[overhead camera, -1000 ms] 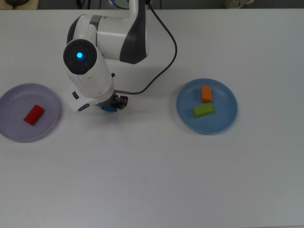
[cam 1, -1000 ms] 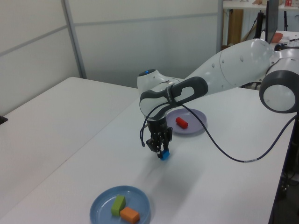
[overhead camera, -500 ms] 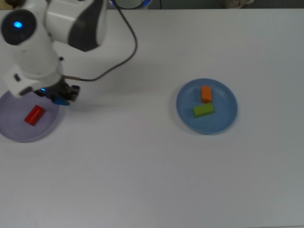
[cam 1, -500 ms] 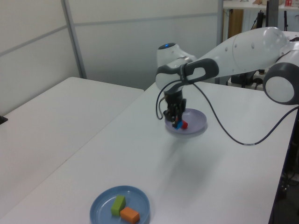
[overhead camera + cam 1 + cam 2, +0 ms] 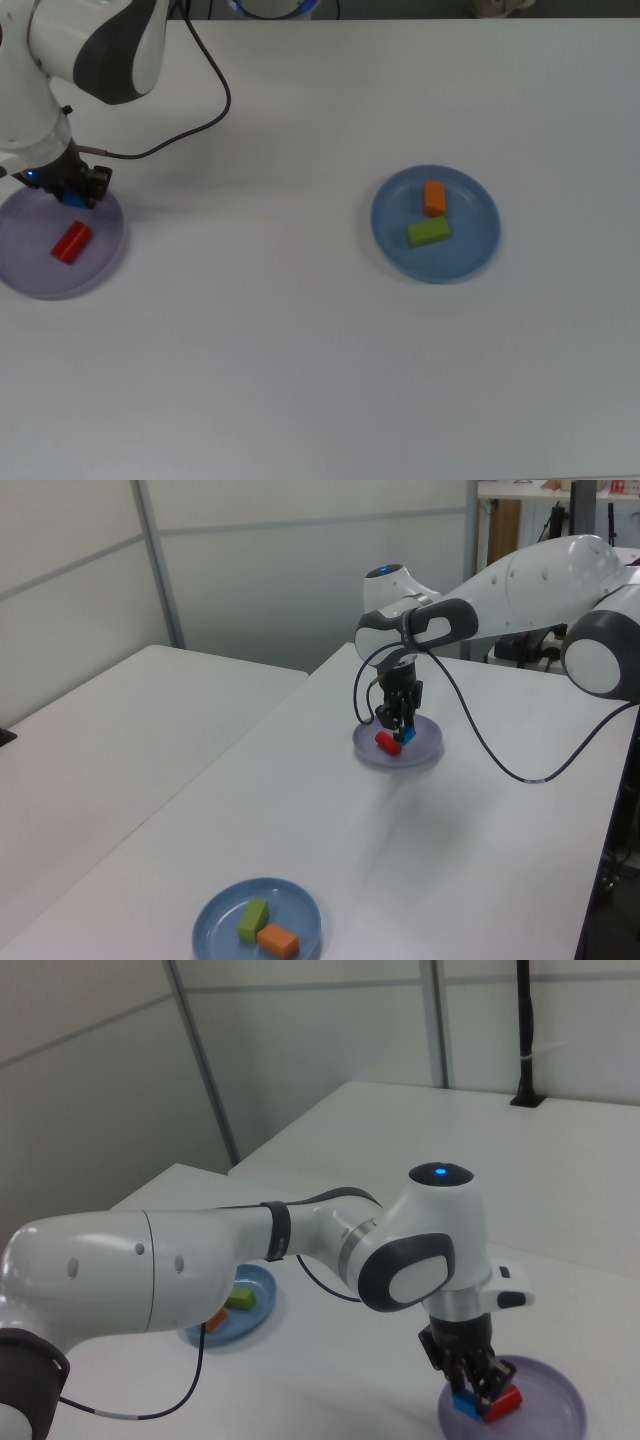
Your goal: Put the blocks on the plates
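2 plates sit on the table. My gripper [image 5: 73,192] grips the blue cube [image 5: 466,1403] over the purple plate [image 5: 20,275], at the top view's left, beside the red block [image 5: 71,241]. Orange block [image 5: 434,197] and green block [image 5: 428,232] lie on the blue plate [image 5: 476,250].

arm: stretched low | tool [image 5: 472,1392]: pointing down | fingers: apparently clamped

A blue block [image 5: 465,1404], a red block [image 5: 71,242], a lavender plate [image 5: 100,262]; green [image 5: 428,232] and orange [image 5: 434,197] blocks are showing on the blue plate [image 5: 478,250].
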Controlling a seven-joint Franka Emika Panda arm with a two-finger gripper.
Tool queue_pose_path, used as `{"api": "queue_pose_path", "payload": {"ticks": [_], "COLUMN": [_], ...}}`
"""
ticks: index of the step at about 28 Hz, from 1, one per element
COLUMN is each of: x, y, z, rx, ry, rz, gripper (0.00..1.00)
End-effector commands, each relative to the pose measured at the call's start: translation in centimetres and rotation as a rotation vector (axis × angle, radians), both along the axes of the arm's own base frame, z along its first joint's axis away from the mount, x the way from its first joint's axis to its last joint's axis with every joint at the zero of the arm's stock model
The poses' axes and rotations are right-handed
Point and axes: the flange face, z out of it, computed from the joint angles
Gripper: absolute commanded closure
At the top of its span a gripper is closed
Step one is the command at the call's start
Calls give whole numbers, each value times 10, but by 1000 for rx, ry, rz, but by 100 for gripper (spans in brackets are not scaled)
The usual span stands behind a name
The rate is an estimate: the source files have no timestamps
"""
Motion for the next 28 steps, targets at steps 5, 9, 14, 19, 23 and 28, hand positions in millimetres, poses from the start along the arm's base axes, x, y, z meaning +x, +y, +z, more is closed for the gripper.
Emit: {"api": "queue_pose_path", "payload": {"ticks": [5, 9, 14, 19, 23, 28], "x": [0, 3, 8, 13, 7, -4], "y": [-4, 4, 26, 73, 114, 167], "z": [-2, 2, 22, 51, 81, 123], "rx": [-17, -15, -10, -5, -20, -24], "ry": [-18, -22, -47, -51, -12, -11], "rz": [15, 21, 0, -52, -11, 17], "gripper": [22, 0, 0, 0, 0, 0]}}
